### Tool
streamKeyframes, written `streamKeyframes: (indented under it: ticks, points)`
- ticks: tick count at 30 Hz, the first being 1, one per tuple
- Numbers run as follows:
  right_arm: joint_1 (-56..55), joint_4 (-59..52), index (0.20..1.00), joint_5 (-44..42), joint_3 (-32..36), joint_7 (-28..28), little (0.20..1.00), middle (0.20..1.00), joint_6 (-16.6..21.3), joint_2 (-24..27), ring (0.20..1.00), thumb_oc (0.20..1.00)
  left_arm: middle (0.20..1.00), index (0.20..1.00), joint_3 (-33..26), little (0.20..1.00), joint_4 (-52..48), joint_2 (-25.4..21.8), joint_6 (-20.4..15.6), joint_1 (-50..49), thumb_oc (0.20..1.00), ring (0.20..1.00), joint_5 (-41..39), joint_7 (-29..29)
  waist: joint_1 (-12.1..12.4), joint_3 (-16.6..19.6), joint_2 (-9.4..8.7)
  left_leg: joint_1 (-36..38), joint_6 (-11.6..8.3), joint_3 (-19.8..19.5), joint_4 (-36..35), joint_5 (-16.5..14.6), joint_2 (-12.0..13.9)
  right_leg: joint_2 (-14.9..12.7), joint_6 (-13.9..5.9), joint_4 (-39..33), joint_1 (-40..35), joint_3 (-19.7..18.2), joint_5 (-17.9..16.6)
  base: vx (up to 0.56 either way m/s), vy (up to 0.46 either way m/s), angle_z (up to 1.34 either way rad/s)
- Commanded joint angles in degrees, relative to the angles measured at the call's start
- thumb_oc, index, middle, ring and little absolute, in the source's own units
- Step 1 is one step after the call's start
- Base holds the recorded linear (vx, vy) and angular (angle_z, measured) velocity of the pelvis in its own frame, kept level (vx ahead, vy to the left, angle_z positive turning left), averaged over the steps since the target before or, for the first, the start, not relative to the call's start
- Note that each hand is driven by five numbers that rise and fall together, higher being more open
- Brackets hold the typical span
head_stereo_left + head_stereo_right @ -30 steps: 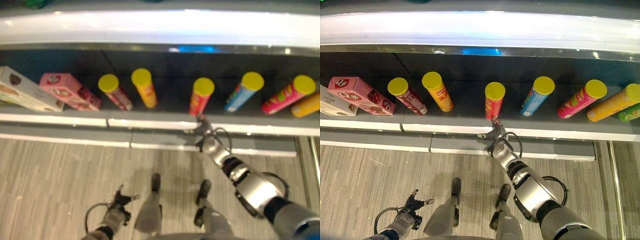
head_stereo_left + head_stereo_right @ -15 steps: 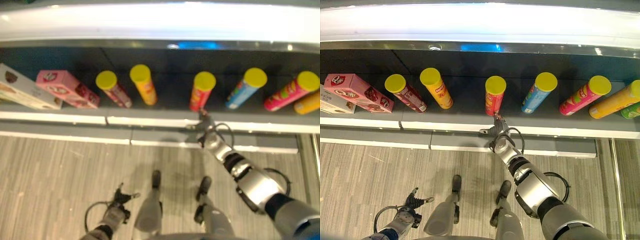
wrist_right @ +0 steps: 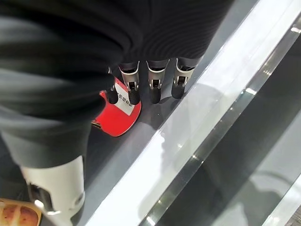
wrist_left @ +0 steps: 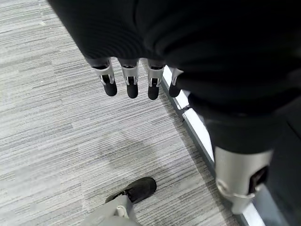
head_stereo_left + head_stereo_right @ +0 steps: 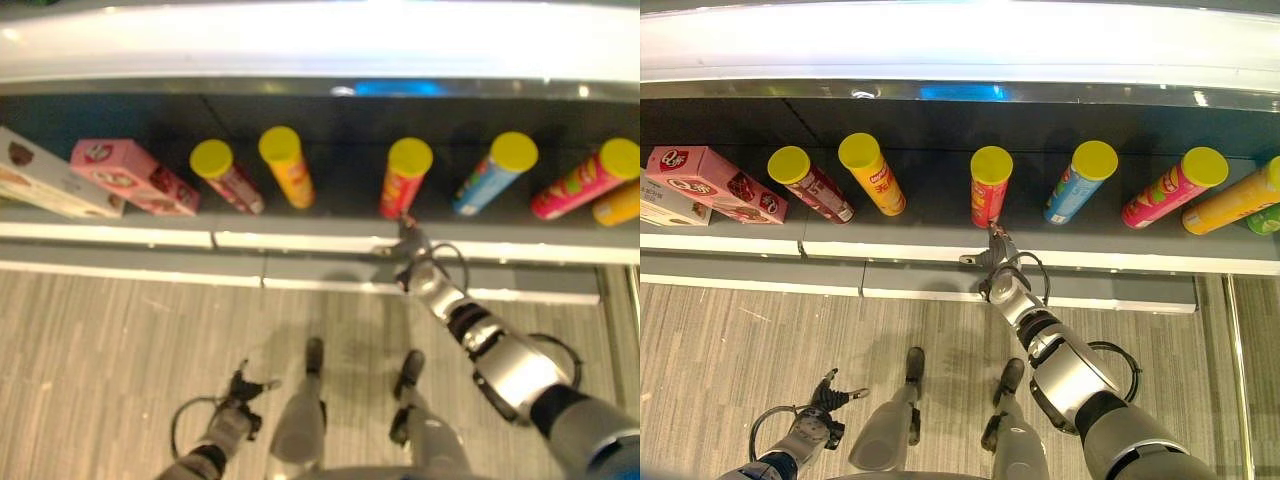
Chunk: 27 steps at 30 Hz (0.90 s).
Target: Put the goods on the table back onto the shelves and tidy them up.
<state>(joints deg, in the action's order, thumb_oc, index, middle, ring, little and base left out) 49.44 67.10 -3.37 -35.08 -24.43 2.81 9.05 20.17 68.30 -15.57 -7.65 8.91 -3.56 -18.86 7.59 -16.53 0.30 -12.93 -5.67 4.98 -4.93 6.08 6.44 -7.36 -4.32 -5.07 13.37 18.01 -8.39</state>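
Reaching out with right hand, fingers straight — touching the base of the red can standing mid-shelf, not grasping. Probably light, stiff, slick, tippy — best gripped round the middle. Left hand hanging relaxed over the floor.

Grey striped carpet floor

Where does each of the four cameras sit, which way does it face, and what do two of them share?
Left eye view: on the head, looking down at the shelf of tubes; both arms show.
Right eye view: same head, slightly aside; right robot hand reaches toward the red tube.
Left wrist view: on the left wrist, facing the floor; left robot hand hangs open.
Right wrist view: on the right wrist, fingertips at the red tube's base.
Shared: the right wrist and both eye views show the red tube.
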Motion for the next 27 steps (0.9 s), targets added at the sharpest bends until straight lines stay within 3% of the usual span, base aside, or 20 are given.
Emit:
streamKeyframes:
  ticks: [1,27]
  points:
    - [7.5,2.9,1.000,-0.2,0.8,-1.0,1.000,1.000,1.6,-1.9,1.000,1.000,1.000,1.000,2.9,1.000,1.6,-2.0,-0.6,2.4,1.000,1.000,-0.9,-0.4,1.4,-0.6,-0.78,0.7,0.93,0.4,-0.1,-2.8,-2.7,-3.0,-4.85,1.5,-1.1,-3.6,0.8,0.00,0.000,0.00]
    - [8.1,0.1,1.000,-1.5,-0.4,-0.3,1.000,1.000,2.6,-3.4,1.000,1.000,1.000,1.000,2.9,1.000,1.8,-2.4,-0.4,3.4,1.000,1.000,-1.2,-0.6,1.2,-1.1,-0.84,0.4,0.84,0.5,-0.1,-2.7,-2.7,-2.9,-4.70,1.6,-0.6,-3.8,0.8,0.00,0.000,0.00]
